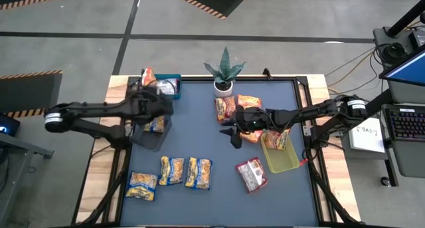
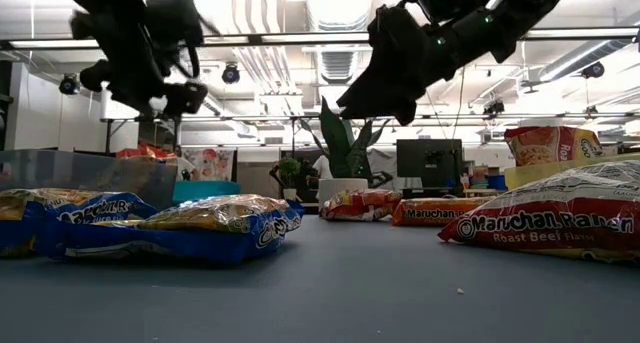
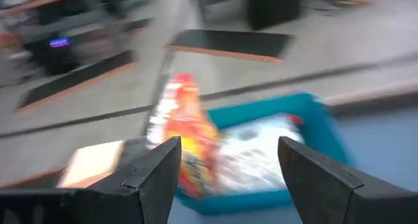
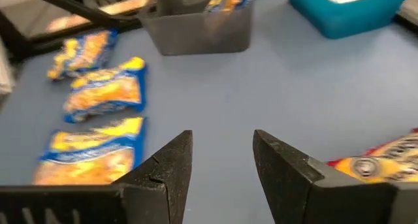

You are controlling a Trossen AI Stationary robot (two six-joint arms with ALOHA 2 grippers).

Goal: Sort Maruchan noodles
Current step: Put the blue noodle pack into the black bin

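My left gripper (image 3: 228,178) is released above the blue bin (image 3: 307,129).
Right gripper (image 4: 222,168) fingers apart, empty, orange packet (image 4: 385,162) just beside.

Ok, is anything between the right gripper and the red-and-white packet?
Nothing visible does. The right gripper hangs open and empty above bare mat. The red-and-white packet lies flat on open mat, just clear of the yellow-green bin.
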